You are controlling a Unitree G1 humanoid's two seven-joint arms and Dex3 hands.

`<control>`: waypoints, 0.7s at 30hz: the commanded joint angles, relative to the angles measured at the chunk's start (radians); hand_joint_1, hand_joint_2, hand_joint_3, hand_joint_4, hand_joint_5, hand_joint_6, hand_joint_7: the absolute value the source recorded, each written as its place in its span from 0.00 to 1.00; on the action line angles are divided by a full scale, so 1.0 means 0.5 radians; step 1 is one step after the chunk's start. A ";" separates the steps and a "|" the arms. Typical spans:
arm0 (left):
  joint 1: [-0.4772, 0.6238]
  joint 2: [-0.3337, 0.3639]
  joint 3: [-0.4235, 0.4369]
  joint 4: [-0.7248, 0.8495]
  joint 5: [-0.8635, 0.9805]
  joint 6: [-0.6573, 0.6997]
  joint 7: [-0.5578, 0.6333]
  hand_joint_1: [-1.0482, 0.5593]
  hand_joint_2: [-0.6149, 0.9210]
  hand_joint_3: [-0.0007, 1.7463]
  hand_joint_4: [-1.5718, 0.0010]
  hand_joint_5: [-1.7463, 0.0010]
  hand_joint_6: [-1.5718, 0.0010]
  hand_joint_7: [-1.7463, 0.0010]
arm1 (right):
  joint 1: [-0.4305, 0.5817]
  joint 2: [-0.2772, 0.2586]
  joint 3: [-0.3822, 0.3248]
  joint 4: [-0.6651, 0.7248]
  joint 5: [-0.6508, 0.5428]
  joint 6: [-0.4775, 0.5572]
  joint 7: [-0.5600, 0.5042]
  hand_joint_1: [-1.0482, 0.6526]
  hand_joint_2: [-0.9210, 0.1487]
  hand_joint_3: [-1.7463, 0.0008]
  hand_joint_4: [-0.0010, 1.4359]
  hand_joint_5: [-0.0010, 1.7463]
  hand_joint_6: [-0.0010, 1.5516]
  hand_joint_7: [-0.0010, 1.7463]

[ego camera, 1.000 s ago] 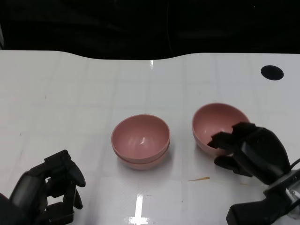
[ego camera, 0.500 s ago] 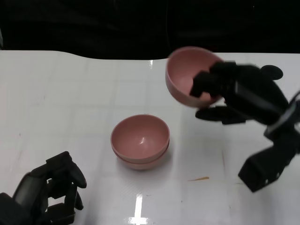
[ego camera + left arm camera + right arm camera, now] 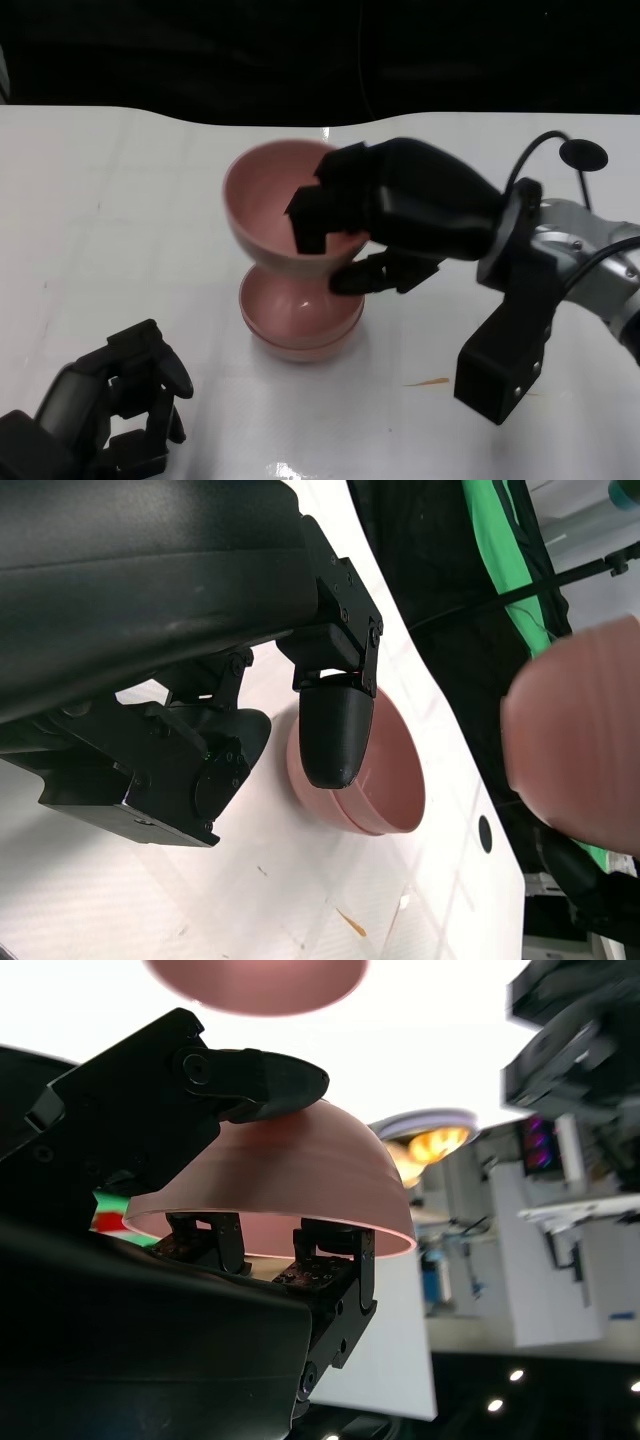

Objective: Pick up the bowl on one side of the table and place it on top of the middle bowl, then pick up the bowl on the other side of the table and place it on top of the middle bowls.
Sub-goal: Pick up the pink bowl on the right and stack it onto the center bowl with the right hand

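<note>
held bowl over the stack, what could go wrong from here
The held bowl hangs above the middle stack; released now, it might seat crooked or tip off. The right hand has fingers inside the rim, so pulling out could drag the bowl along. The left hand rests away from the stack, unable to steady it.

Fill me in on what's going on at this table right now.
The robot's right hand holds a pink bowl in the air, right above the stacked bowls in the middle of the white table. It grips the bowl by the rim and has not set it down yet. The left hand holds nothing, low at the near edge of the table.
</note>
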 commanded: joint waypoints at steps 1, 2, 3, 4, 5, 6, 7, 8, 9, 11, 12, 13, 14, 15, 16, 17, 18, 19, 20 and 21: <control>0.011 0.001 0.000 0.014 0.022 -0.050 0.022 0.76 0.84 0.63 0.57 0.00 0.63 0.02 | -0.037 0.031 0.022 0.038 -0.016 -0.032 0.021 0.50 0.35 0.63 0.64 1.00 0.48 0.94; 0.013 -0.001 -0.003 0.012 0.024 -0.052 0.023 0.76 0.83 0.63 0.57 0.00 0.62 0.02 | -0.030 0.047 0.030 0.057 -0.023 -0.036 0.023 0.49 0.32 0.64 0.64 1.00 0.45 0.97; 0.016 -0.002 -0.005 0.009 0.029 -0.053 0.024 0.76 0.83 0.64 0.57 0.00 0.62 0.02 | -0.025 0.058 0.036 0.074 -0.029 -0.039 0.023 0.49 0.30 0.64 0.64 1.00 0.44 0.99; 0.019 -0.003 -0.008 0.001 0.034 -0.049 0.027 0.75 0.83 0.64 0.57 0.00 0.62 0.02 | -0.022 0.068 0.042 0.093 -0.035 -0.041 0.019 0.49 0.29 0.64 0.64 1.00 0.43 0.99; 0.023 -0.004 -0.009 -0.008 0.037 -0.044 0.028 0.75 0.83 0.64 0.57 0.00 0.62 0.02 | -0.022 0.075 0.046 0.113 -0.035 -0.043 0.021 0.49 0.29 0.64 0.64 1.00 0.43 1.00; 0.026 -0.006 -0.010 -0.017 0.040 -0.037 0.029 0.75 0.83 0.64 0.56 0.00 0.62 0.02 | -0.023 0.082 0.049 0.132 -0.032 -0.044 0.025 0.49 0.28 0.64 0.63 1.00 0.43 1.00; 0.028 -0.009 -0.010 -0.022 0.036 -0.037 0.024 0.74 0.82 0.64 0.56 0.00 0.62 0.02 | -0.024 0.090 0.054 0.158 -0.035 -0.047 0.020 0.49 0.28 0.64 0.63 1.00 0.43 1.00; 0.028 -0.011 -0.009 -0.021 0.032 -0.041 0.020 0.74 0.82 0.64 0.56 0.00 0.62 0.02 | -0.025 0.096 0.057 0.182 -0.036 -0.049 0.017 0.50 0.27 0.63 0.64 1.00 0.44 1.00; 0.027 -0.013 -0.008 -0.017 0.023 -0.047 0.012 0.74 0.82 0.65 0.56 0.00 0.62 0.02 | -0.028 0.101 0.060 0.208 -0.044 -0.055 0.007 0.50 0.27 0.63 0.64 1.00 0.44 1.00; 0.025 -0.016 -0.006 -0.012 0.009 -0.049 0.002 0.74 0.82 0.65 0.56 0.00 0.62 0.02 | -0.035 0.107 0.064 0.249 -0.065 -0.063 -0.017 0.50 0.27 0.62 0.64 1.00 0.44 1.00; 0.024 -0.017 -0.005 -0.010 0.004 -0.044 0.000 0.74 0.82 0.65 0.56 0.00 0.62 0.02 | -0.038 0.111 0.067 0.272 -0.076 -0.064 -0.027 0.50 0.28 0.62 0.64 1.00 0.44 1.00; 0.025 -0.017 -0.004 -0.010 0.003 -0.039 0.001 0.74 0.81 0.65 0.56 0.00 0.62 0.02 | -0.042 0.115 0.070 0.301 -0.086 -0.063 -0.038 0.50 0.28 0.61 0.64 1.00 0.45 1.00; 0.026 -0.016 -0.003 -0.009 0.006 -0.039 0.003 0.74 0.81 0.65 0.56 0.00 0.62 0.02 | -0.047 0.117 0.072 0.330 -0.098 -0.066 -0.053 0.50 0.28 0.59 0.64 1.00 0.45 1.00; 0.028 -0.014 -0.004 -0.013 0.013 -0.034 0.008 0.73 0.81 0.65 0.56 0.00 0.62 0.02 | -0.052 0.119 0.073 0.356 -0.110 -0.068 -0.069 0.50 0.28 0.57 0.64 1.00 0.45 1.00; 0.029 -0.013 -0.005 -0.017 0.019 -0.031 0.012 0.73 0.81 0.65 0.56 0.00 0.62 0.02 | -0.056 0.120 0.074 0.374 -0.119 -0.071 -0.083 0.50 0.29 0.56 0.64 1.00 0.45 1.00; 0.028 -0.011 -0.004 -0.015 0.022 -0.032 0.013 0.72 0.81 0.65 0.56 0.00 0.62 0.02 | -0.059 0.119 0.074 0.388 -0.129 -0.064 -0.095 0.49 0.29 0.55 0.63 1.00 0.44 1.00; 0.027 -0.009 -0.004 -0.012 0.023 -0.031 0.012 0.72 0.81 0.65 0.56 0.00 0.62 0.02 | -0.062 0.119 0.074 0.403 -0.138 -0.058 -0.107 0.49 0.30 0.55 0.63 1.00 0.44 1.00; 0.025 -0.010 -0.003 -0.006 0.016 -0.038 0.006 0.72 0.81 0.65 0.56 0.00 0.62 0.02 | -0.066 0.121 0.075 0.421 -0.150 -0.053 -0.128 0.49 0.30 0.55 0.63 1.00 0.44 1.00; 0.022 -0.009 -0.002 0.004 0.013 -0.049 0.002 0.73 0.81 0.65 0.56 0.00 0.62 0.02 | -0.071 0.123 0.077 0.439 -0.156 -0.046 -0.137 0.50 0.32 0.52 0.63 1.00 0.44 1.00; 0.020 -0.009 -0.001 0.011 0.012 -0.057 0.000 0.73 0.81 0.65 0.56 0.00 0.62 0.02 | -0.075 0.124 0.078 0.452 -0.162 -0.044 -0.145 0.50 0.33 0.50 0.63 1.00 0.44 1.00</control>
